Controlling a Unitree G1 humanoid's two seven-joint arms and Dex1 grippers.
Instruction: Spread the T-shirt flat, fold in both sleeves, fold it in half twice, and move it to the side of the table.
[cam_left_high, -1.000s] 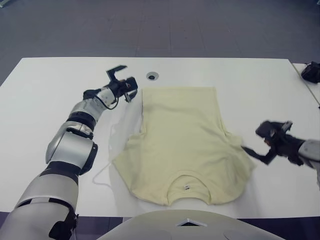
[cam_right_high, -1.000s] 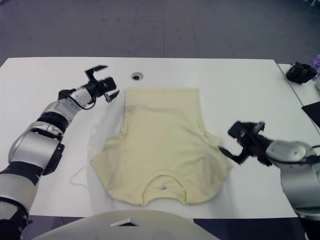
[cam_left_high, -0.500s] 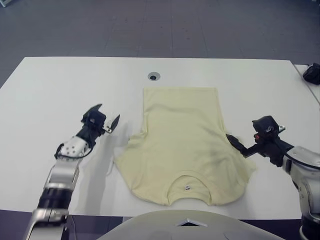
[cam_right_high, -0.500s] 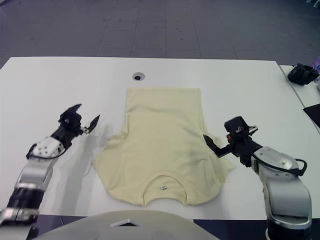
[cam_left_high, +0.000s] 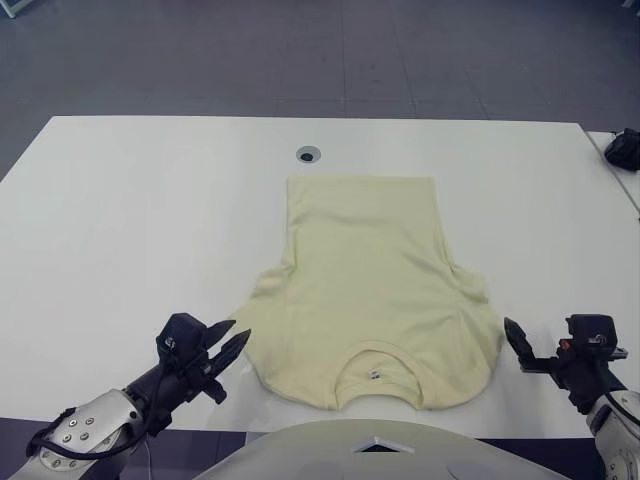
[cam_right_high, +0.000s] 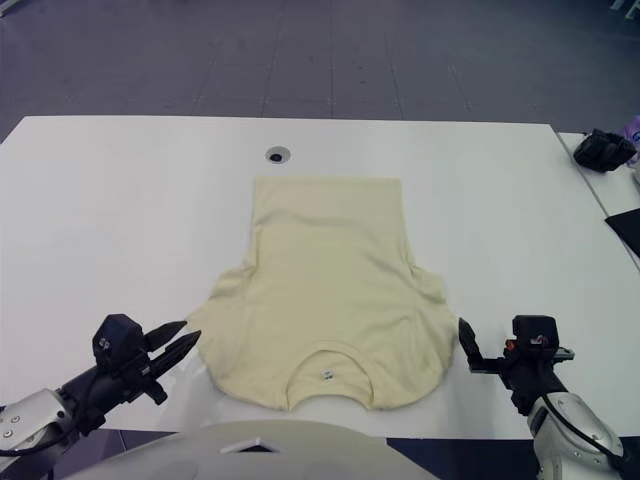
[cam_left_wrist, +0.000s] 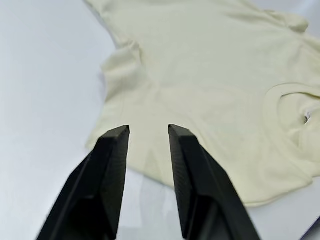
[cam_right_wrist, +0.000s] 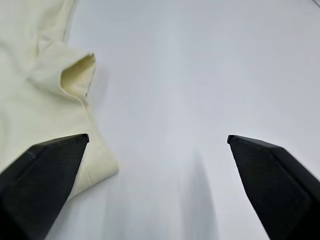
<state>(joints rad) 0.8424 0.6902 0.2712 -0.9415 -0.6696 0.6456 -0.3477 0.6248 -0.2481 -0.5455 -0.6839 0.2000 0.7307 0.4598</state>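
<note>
A pale yellow T-shirt (cam_left_high: 365, 270) lies flat on the white table (cam_left_high: 120, 200), collar toward me and hem at the far end. Both sleeves lie spread out from its sides. My left gripper (cam_left_high: 232, 336) hovers at the table's near left edge, just left of the shirt's left shoulder (cam_left_wrist: 120, 70). It is open by a narrow gap with nothing between the fingers (cam_left_wrist: 148, 129). My right gripper (cam_left_high: 550, 345) is at the near right edge, beside the right shoulder corner (cam_right_wrist: 95, 170). It stands wide open (cam_right_wrist: 158, 138) and empty.
A small round hole (cam_left_high: 308, 154) sits in the table beyond the hem. A black object (cam_right_high: 600, 148) lies on a neighbouring surface at the far right. Bare table stretches left and right of the shirt.
Both arms have drawn back toward the near table edge: the left from beside the hem's far-left corner, the right from the right sleeve. The shirt lies still.
</note>
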